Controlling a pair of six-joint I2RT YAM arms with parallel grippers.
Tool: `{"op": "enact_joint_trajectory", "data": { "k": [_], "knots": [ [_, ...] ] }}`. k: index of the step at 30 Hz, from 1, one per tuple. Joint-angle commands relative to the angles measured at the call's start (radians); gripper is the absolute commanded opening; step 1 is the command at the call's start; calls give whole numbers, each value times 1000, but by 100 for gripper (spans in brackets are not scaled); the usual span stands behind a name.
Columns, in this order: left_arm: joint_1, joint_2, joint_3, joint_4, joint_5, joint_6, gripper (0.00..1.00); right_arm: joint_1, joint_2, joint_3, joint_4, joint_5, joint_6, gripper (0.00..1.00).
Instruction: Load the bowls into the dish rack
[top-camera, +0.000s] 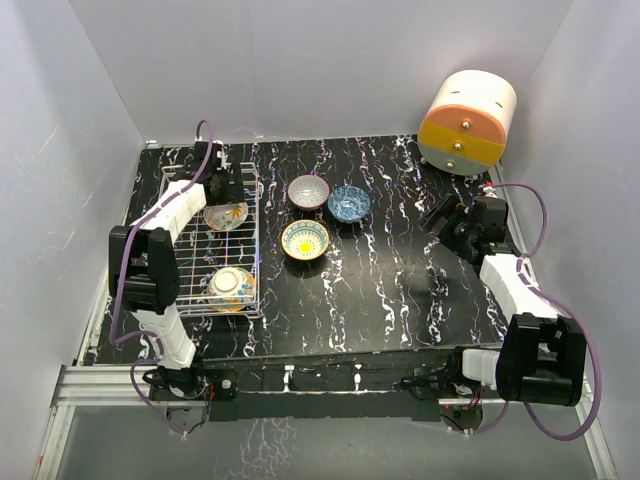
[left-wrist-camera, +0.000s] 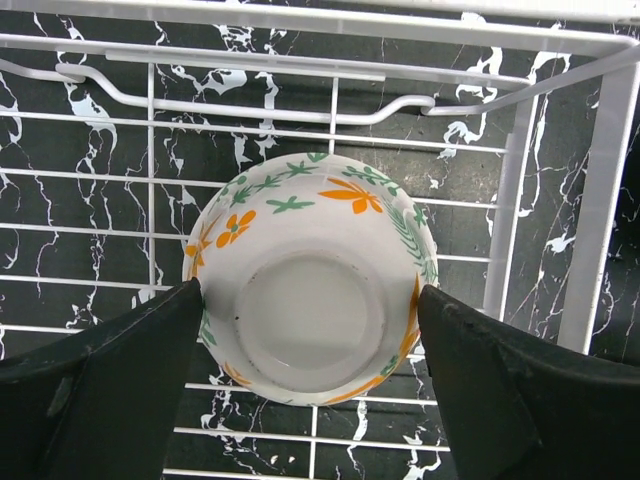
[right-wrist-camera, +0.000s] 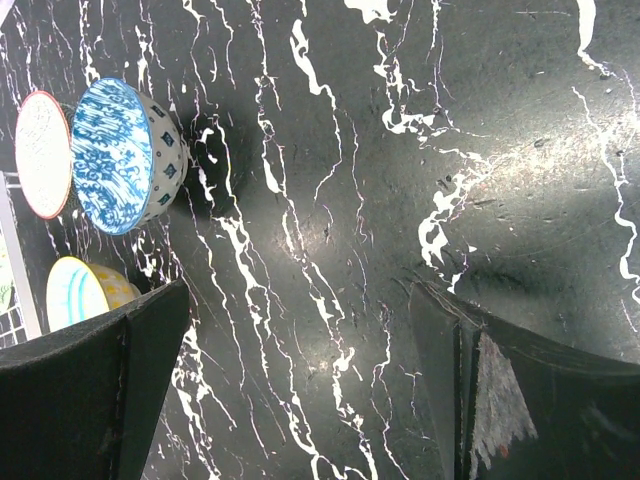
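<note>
A white floral bowl (left-wrist-camera: 310, 280), painted with orange flowers and green leaves, lies inside the white wire dish rack (top-camera: 235, 250) at its far end, with its base facing the wrist camera. The left end effector (left-wrist-camera: 306, 292) hangs over it with its black fingers (left-wrist-camera: 120, 370) spread wide, one on each side and the tips right at the bowl's wall. Whether they are pressing on the bowl or are clear of it cannot be told. A second floral bowl (top-camera: 231, 287) lies at the near end of the rack, which stands on the left side of the black, white-veined tabletop (top-camera: 400, 280). Just right of the rack, three bowls sit close together: a red-rimmed grey bowl (top-camera: 308, 191) farthest, a blue bowl (top-camera: 349, 203) beside it to the right, and a yellow-rimmed bowl (top-camera: 305, 239) nearest. Well to their right, the right end effector (right-wrist-camera: 300, 288) hovers over bare tabletop, released and holding nothing. A cream, orange and yellow drum (top-camera: 467, 122) sits in the far right corner.
</note>
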Motion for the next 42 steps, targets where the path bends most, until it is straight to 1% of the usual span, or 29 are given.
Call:
{"op": "enact_joint_trajectory", "data": {
  "k": [1, 8, 11, 13, 17, 22, 25, 28, 35, 42],
  "knots": [
    [-4, -18, -2, 20, -22, -1, 84, -7, -7, -18, 56, -20, -7, 95],
    [-4, -49, -23, -3, -43, -14, 73, -7, -12, -29, 55, -28, -13, 95],
    [-4, -77, -62, -8, -58, -22, 67, -6, -10, -33, 57, -35, -13, 95],
    [-3, -95, -88, -10, -65, -30, 65, -7, -8, -37, 60, -41, -13, 95],
    [-4, -127, -130, -23, -71, -45, 56, -7, -12, -48, 61, -41, -16, 95],
    [-4, -170, -180, -83, -116, -64, 39, -7, -15, -65, 70, -49, -16, 95],
    [-4, -216, -233, -113, -154, -82, 27, -7, -15, -76, 81, -57, -12, 95],
    [-2, -258, -277, -167, -201, -120, 21, -7, -13, -84, 89, -66, -9, 95],
    [2, -420, -380, -254, -250, -210, 16, -7, -21, -105, 103, -94, -6, 95],
    [20, -498, -454, -313, -258, -287, 16, -7, -44, -145, 113, -117, -6, 95]
  ]
}}
